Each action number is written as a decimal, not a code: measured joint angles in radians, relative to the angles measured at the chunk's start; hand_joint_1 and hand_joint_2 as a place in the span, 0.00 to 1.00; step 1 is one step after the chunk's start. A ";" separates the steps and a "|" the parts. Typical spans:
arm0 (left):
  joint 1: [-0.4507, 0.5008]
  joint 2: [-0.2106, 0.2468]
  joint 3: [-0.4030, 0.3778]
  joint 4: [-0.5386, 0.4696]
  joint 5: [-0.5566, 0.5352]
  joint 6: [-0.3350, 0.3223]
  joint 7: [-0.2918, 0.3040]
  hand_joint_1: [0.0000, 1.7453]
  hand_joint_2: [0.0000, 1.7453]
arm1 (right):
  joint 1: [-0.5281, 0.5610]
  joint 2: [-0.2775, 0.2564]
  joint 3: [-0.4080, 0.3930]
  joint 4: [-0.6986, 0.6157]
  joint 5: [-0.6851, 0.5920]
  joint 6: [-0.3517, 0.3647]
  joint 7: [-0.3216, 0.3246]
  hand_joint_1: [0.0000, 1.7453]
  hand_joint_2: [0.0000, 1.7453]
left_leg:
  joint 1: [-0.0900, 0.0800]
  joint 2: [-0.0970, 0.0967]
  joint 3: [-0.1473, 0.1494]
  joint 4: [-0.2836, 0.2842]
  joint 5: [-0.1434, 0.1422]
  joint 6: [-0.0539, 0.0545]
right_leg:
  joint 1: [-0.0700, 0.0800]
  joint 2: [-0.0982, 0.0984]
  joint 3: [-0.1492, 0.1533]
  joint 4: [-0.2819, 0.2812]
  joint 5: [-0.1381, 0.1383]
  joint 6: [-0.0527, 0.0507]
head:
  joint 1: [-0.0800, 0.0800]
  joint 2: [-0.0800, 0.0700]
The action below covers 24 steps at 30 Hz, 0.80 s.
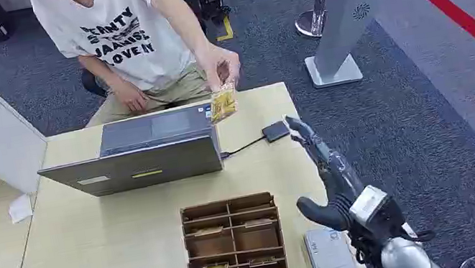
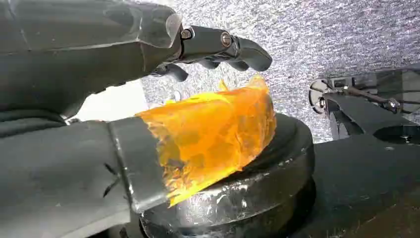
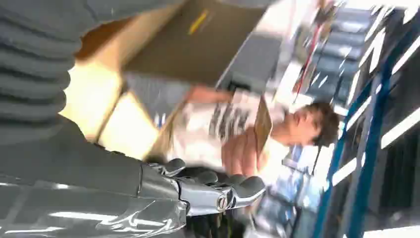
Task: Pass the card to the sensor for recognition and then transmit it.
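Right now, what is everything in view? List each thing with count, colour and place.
card: one, yellowish, pinched in the person's hand above the table's far edge
laptop: one, grey, open, far side of the table
sensor: one, dark, flat, wired to the laptop
divided box: one, brown, near edge of the table
white device: one, beside the box
table: one, light wood
person: one, white shirt, seated behind the table
right hand: grey, holds nothing, fingers stretched toward the sensor
left hand: grey, hanging, amber film on the thumb
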 joint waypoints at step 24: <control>-0.012 -0.010 -0.064 0.000 -0.074 -0.015 0.033 0.00 0.00 | -0.292 0.027 0.181 0.176 0.993 -0.440 0.231 0.00 1.00 | 0.000 0.000 0.000 0.000 0.000 0.000 | 0.000 0.000 0.000 0.000 0.000 0.000 | 0.000 0.000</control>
